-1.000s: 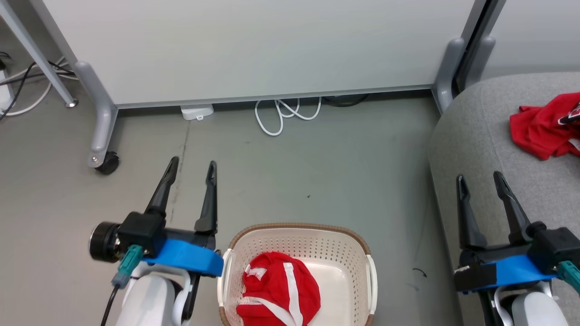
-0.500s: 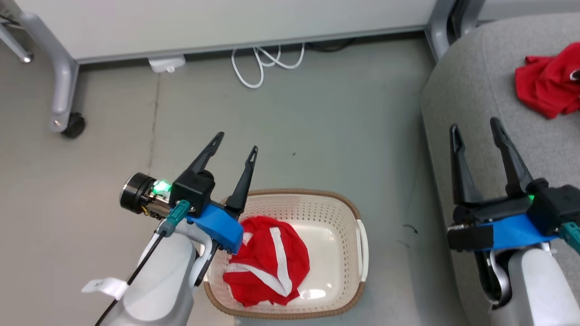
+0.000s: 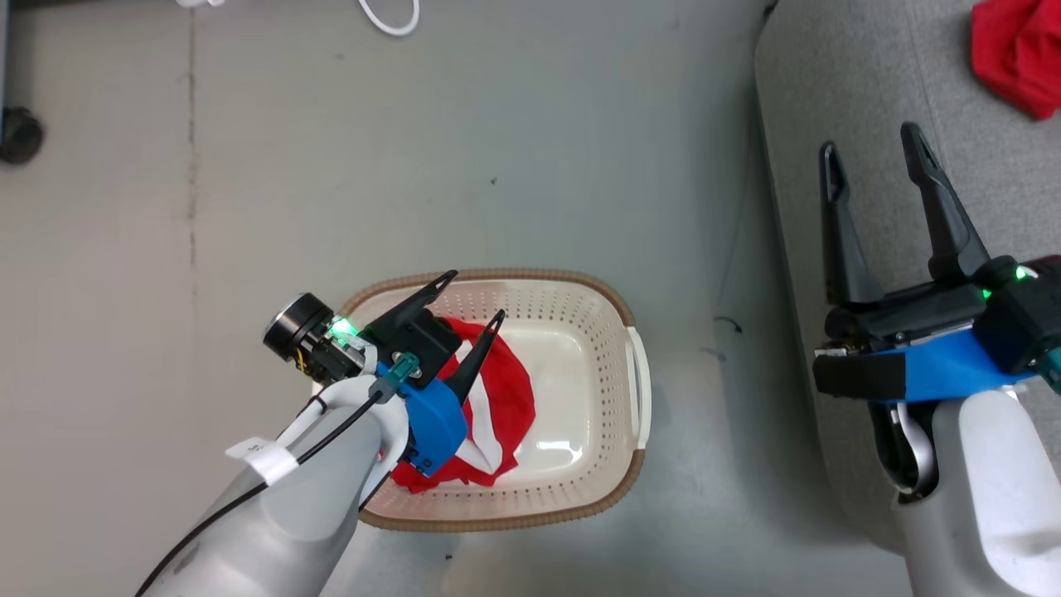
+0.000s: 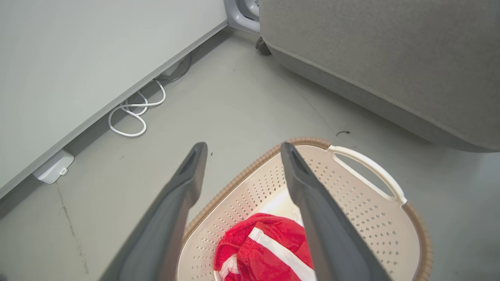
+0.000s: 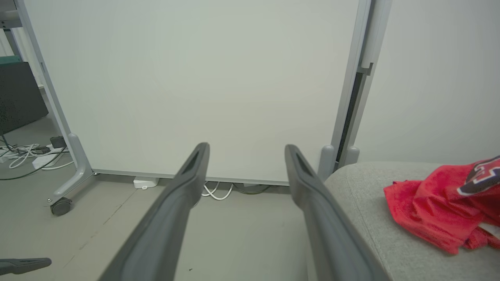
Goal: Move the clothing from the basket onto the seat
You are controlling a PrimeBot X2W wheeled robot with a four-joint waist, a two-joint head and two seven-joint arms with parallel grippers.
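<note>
Hovering over the garment (image 3: 515, 398) inside the basket (image 3: 539, 274) with the left gripper (image 3: 476, 294) spread wide and empty, having swung in from beside it a second ago; holding the right gripper (image 3: 869, 139) equally wide and empty above the seat (image 3: 829, 83), near the jersey (image 3: 1019, 50) lying there; probably lining up the last pick.

basket (image 3: 530, 274): cream-white plastic with perforated walls, a brown rim band and white side handles; it stands upright on the grey floor, near the seat's left side but apart from it.
striped garment (image 3: 514, 390): red with white stripes, crumpled inside the basket, in its left half.
jersey (image 3: 1024, 50): red mesh with dark-and-white lettering partly visible; it lies bunched on top of the seat.
seat (image 3: 870, 99): light-grey fabric with a rounded edge, much larger than the basket.
</note>
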